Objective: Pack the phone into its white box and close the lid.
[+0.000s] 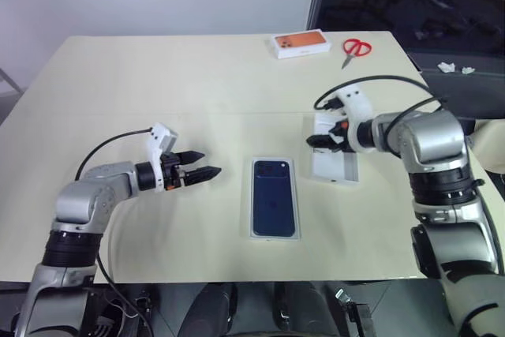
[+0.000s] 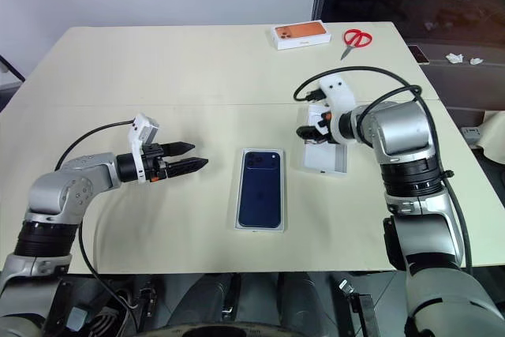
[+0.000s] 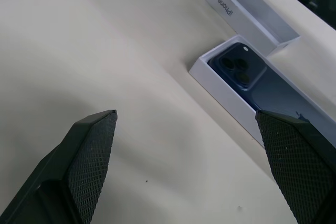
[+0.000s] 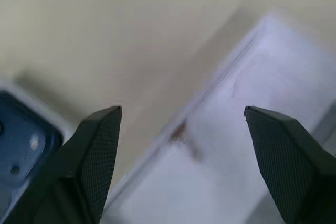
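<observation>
Phone (image 1: 274,197) lies seated in the white box (image 1: 253,203), table centre, near edge. Left gripper (image 1: 203,173) beside it, fingers apart, empty. Right gripper (image 1: 318,141) spread over the lid (image 1: 338,166), which lies open side up. Lid: light, stiff, slick; take by long edges.

The right gripper (image 1: 318,141) hides part of the lid (image 1: 339,165) — its printed face cannot be seen — and the right wrist view is blurred.
</observation>
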